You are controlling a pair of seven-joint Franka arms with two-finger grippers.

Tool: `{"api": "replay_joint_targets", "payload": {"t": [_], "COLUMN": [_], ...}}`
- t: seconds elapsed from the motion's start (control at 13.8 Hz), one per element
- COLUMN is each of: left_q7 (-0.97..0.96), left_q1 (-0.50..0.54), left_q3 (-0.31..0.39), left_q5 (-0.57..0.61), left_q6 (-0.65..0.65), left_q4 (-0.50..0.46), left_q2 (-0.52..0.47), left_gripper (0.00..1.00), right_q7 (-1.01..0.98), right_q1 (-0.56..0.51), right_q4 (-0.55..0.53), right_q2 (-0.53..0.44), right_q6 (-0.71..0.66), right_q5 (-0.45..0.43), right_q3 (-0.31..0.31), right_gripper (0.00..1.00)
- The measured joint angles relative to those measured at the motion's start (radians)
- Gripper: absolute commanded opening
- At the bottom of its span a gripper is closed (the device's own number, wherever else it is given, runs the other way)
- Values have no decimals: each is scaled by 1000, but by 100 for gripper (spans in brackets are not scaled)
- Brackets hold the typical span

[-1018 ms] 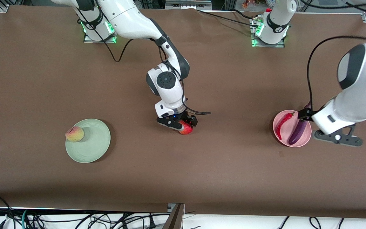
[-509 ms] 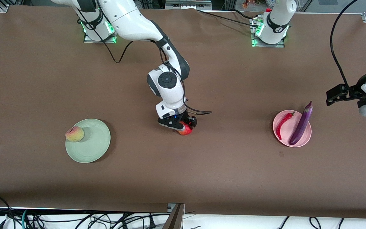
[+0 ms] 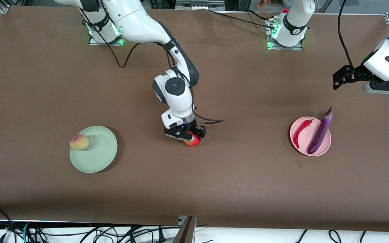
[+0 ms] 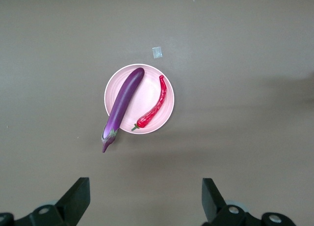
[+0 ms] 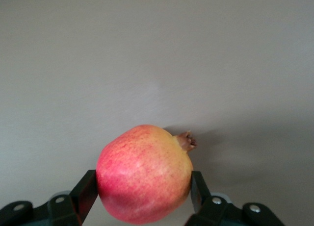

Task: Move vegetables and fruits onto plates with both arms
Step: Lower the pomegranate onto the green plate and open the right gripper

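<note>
My right gripper [image 3: 189,136] is shut on the shiny red fruit [image 3: 192,141] low over the middle of the table; in the right wrist view the fingers [image 5: 88,191] press both sides of the fruit [image 5: 144,172]. The peach [image 3: 79,142] sits on the rim of the mint green plate [image 3: 100,152]. The purple eggplant [image 3: 320,133] and red chili [image 3: 301,132] lie on the pink plate [image 3: 305,138]. My left gripper [image 3: 383,88] is open and empty, high over the left arm's end of the table. The left wrist view shows the plate [image 4: 142,101], eggplant [image 4: 122,103] and chili [image 4: 156,106] far below the gripper [image 4: 145,201].
Brown cloth covers the table. A small pale mark [image 3: 298,163] lies just nearer the front camera than the pink plate and shows in the left wrist view [image 4: 157,52]. Cables hang past the table's front edge [image 3: 181,222].
My left gripper has lifted off the pink plate and pulled back toward its base, leaving the eggplant there. My right gripper has shifted slightly toward the green plate with the red fruit.
</note>
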Motion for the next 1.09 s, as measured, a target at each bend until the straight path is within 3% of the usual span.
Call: {"api": "replay_joint_targets", "payload": {"t": [0.36,0.65,1.09], "left_q7": [0,0,0], "left_q1": [-8,-7,-9], "left_q3": [1,3,2], "left_q5": [0,0,0], "left_q6": [6,6,6], "left_q4": [2,7,11], "left_q2": [6,10,13], "left_gripper": [100,100,100], "right_q7": [-347,-660,-946], "right_q1": [-189,-350,-523], "right_q4": [4,2,-66], "right_q2": [-125,-164,-143], "right_q6": [-307,-472,-536], "right_q5": [9,41,41], "right_q3": [-12,-14,-19], "right_gripper": [39,39,39]}}
